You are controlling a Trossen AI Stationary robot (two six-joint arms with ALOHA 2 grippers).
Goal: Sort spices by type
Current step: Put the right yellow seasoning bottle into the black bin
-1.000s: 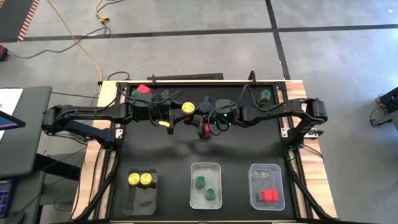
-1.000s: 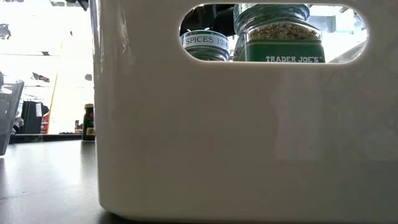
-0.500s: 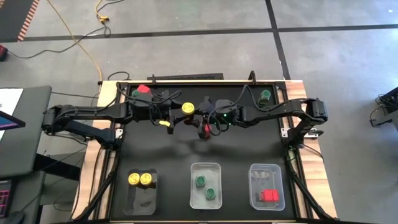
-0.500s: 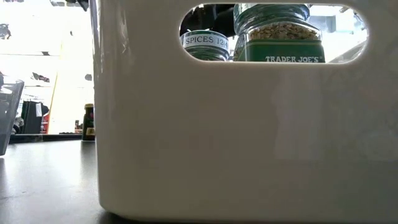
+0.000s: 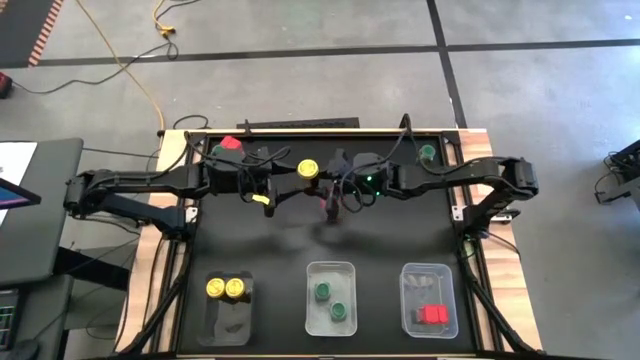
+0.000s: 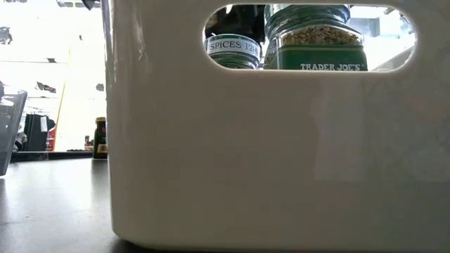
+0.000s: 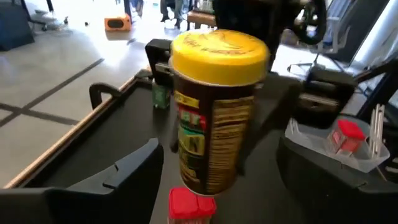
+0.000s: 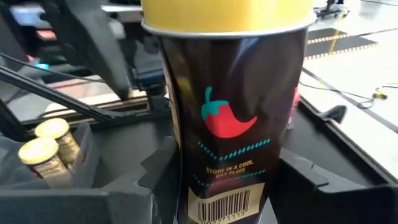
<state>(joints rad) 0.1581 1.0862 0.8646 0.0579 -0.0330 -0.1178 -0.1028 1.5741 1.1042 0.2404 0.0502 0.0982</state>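
A dark jar with a yellow lid [image 5: 307, 170] is between both grippers near the table's middle, slightly tilted. My right gripper [image 8: 224, 180] reaches it from the right and is shut on it. My left gripper [image 7: 217, 165] comes from the left, open, one finger on each side of the jar [image 7: 214, 112] with gaps showing. A red lid [image 7: 185, 204] shows just below that jar's base. Another red-lidded jar [image 5: 231, 143] and a green-lidded one [image 5: 217, 150] stand at the far left corner. A further green-lidded jar [image 5: 427, 153] stands at the far right. My right gripper pinches the yellow-lidded jar by the lower part of its body [image 8: 186, 186] between the two fingers, coming level from the table's right. The jar stands roughly upright in the hold, lid up. Its base is off the table.
Three clear trays sit along the near edge: the left [image 5: 225, 310] holds two yellow-lidded jars, the middle [image 5: 330, 272] two green-lidded, the right [image 5: 430, 275] red-lidded ones. In the low view a white bin wall [image 6: 246, 154] blocks most of the table.
My right arm has swung a little toward the far edge. The yellow-lidded jar has shifted slightly right and toward the far edge. The red lid under my right gripper is now mostly covered in the high view.
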